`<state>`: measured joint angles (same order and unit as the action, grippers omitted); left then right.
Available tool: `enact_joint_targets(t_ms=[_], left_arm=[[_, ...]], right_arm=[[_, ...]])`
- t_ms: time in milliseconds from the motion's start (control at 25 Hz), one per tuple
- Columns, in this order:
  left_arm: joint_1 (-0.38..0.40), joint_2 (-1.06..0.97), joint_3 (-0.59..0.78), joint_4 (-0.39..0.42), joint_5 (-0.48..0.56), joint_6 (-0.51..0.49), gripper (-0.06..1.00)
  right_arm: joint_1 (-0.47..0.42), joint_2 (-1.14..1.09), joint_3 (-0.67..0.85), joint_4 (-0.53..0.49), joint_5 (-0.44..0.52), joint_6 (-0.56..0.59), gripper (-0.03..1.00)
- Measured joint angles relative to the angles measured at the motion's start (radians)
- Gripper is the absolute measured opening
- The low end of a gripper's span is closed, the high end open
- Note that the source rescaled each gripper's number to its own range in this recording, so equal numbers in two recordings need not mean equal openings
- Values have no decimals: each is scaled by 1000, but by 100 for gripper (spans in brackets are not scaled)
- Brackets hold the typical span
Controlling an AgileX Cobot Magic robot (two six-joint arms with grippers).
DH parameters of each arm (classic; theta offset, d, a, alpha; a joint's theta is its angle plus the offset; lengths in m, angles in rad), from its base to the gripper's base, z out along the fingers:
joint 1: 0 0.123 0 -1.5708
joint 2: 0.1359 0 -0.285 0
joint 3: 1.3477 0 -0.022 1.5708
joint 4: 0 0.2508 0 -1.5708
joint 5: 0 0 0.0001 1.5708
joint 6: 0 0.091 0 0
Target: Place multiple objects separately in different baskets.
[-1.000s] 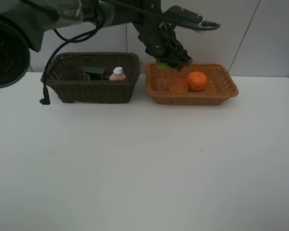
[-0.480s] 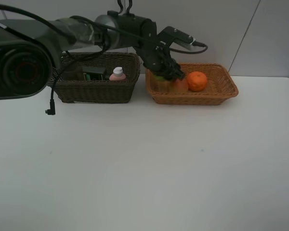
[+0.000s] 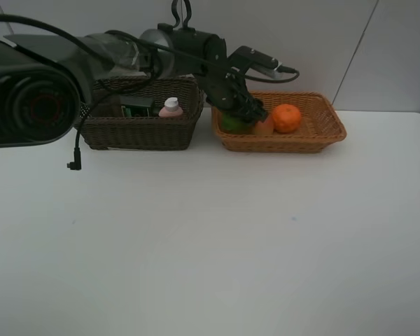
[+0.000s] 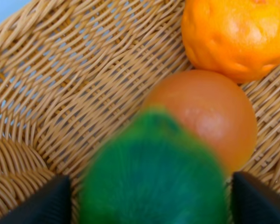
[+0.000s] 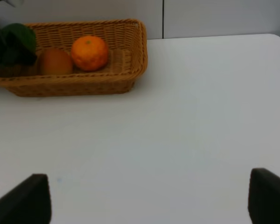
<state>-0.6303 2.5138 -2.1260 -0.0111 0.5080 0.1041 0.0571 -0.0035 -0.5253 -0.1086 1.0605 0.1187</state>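
- Left gripper [image 3: 239,119] sits down inside the light tan wicker basket [image 3: 322,133], its dark fingers [image 4: 42,203] spread on either side of the green lime-like fruit [image 4: 151,179]; whether the pads are touching the fruit cannot be told, as the fruit is blurred in the wrist view.
- Beside the green fruit lies the red-yellow peach [image 4: 203,116], touching it, and just past the peach sits the orange [image 4: 235,35], all three on the woven floor of the same basket.
- Left arm [image 3: 189,52] comes in from the left of the high view, passes over the dark brown basket [image 3: 140,129], and bends down to the near-left corner of the tan basket; a black cable [image 3: 80,133] hangs from it in front of the dark basket.
- Within the dark basket stand the pink white-capped bottle [image 3: 171,107] and the black box with a green side [image 3: 136,109]; the cup is mostly hidden by the arm.
- Right gripper [image 5: 144,198] hangs over bare table well apart from the tan basket, its two dark fingertips set wide and nothing between them.
- Both baskets sit side by side at the far edge of a plain white table [image 3: 210,245], with a pale panelled wall [image 3: 336,42] behind.
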Motion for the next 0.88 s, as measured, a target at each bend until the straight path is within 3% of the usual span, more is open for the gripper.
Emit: enact_joint_targets(t_ms=[80, 280, 520, 680, 880], left_arm=[[0, 0, 0, -2, -1, 0, 98], [0, -13, -10, -7, 32, 0, 100], [34, -145, -13, -17, 264, -35, 100], [124, -289, 59, -16, 402, -119, 100], [273, -537, 340, -1, 420, -153, 100]], right_arm=[[0, 0, 0, 0, 0, 0, 77], [0, 0, 0, 0, 0, 0, 77], [0, 0, 0, 0, 0, 0, 77], [0, 0, 0, 0, 0, 0, 77], [0, 0, 0, 0, 0, 0, 77]])
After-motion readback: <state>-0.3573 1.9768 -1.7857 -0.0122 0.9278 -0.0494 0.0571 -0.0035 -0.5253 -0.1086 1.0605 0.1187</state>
